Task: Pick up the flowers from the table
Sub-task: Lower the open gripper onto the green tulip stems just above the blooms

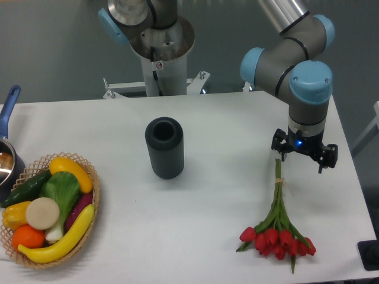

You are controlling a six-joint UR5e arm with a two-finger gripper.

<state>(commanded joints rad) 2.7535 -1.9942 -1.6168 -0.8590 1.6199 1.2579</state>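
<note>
Gripper (304, 155): seen from above, hanging below the arm's (296, 50) blue-capped wrist joint, pointing straight down over the table (225, 124) near its right edge. Its fingers show below the black flange and are spread wide open; nothing is visibly held. The arm enters from the top of the view, bends at a blue-capped elbow joint, and drops vertically to the wrist.

Flowers (277, 228): a bunch of red tulips lying flat on the table near its front right corner. The red heads fan out toward the front edge; the thin green stems, tied together, run back toward the gripper, and their cut ends lie just beside the flange, at its left side. The stems and gripper are not in contact.

Vase (164, 147): a dark ribbed cylinder, upright, open at the top, near the table's middle, well apart from the flowers.

Basket (93, 198): woven, at the front left corner, filled with vegetables and fruit.

Pot (8, 151): blue-handled, at the left edge behind the basket, partly cut off.
</note>
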